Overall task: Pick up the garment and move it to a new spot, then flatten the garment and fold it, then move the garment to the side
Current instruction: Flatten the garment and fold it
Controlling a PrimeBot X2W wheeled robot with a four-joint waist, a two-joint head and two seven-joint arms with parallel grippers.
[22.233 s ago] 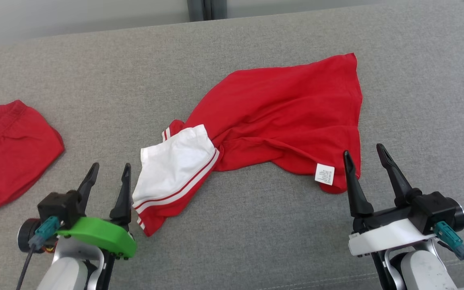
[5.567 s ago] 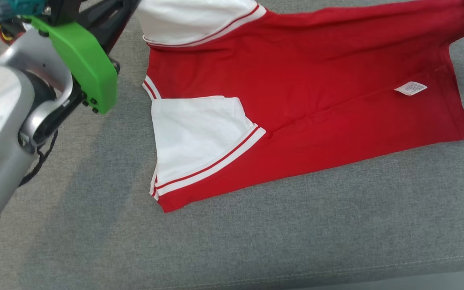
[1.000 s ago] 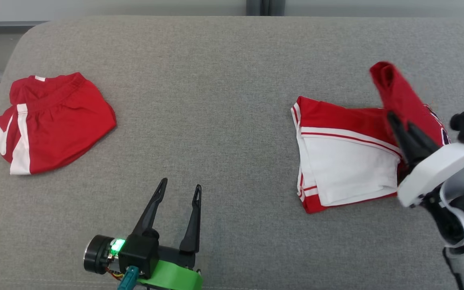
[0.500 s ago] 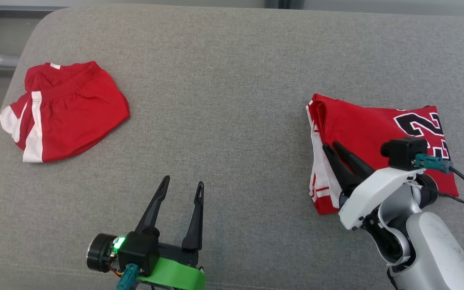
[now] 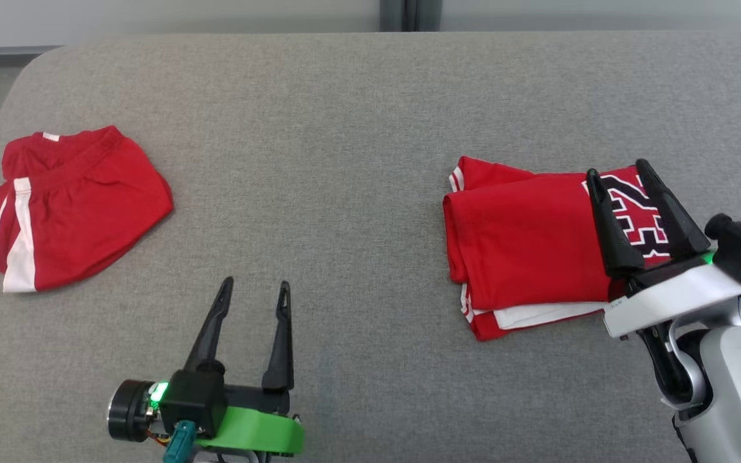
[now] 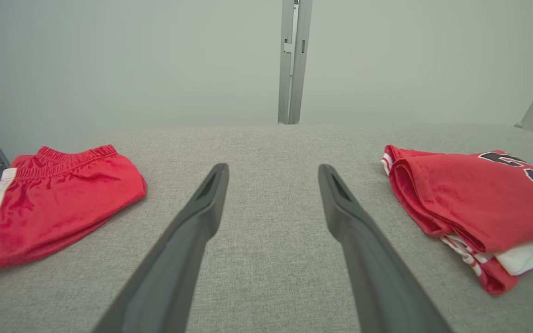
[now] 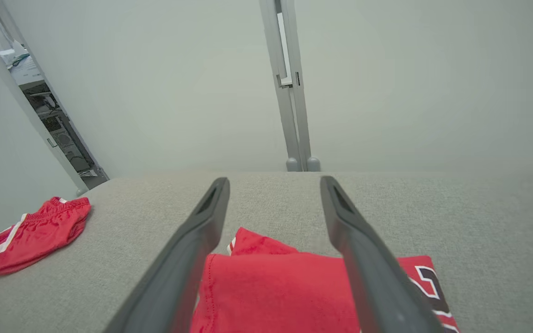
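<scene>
The folded red garment (image 5: pixel 525 251) lay flat on the right-hand part of the grey cushion (image 5: pixel 345 128). A black-and-white number print faced up at its right end, and white and striped layers showed along its near edge, while the folded left edge bulged in soft rolls. The right gripper (image 5: pixel 617 167), on a white-cased wrist, was placed over the printed end of the garment. Its two dark fingers were spread wide apart with nothing between them, though whether they touched the cloth could not be told. The left gripper (image 5: pixel 256 281), on a green-cased wrist with a small green light lit, was low over bare cushion near the front edge, well apart from the garment. Its jaws were also spread wide and held nothing, and its fingers pointed toward the back of the cushion. A pair of red shorts (image 5: pixel 74 206) with white side stripes lay rumpled at the far left of the cushion, the elastic waistband turned away from the robot. Behind the cushion stood a pale wall (image 6: pixel 132 60) with a grey upright post (image 6: pixel 293 60) near its middle.
</scene>
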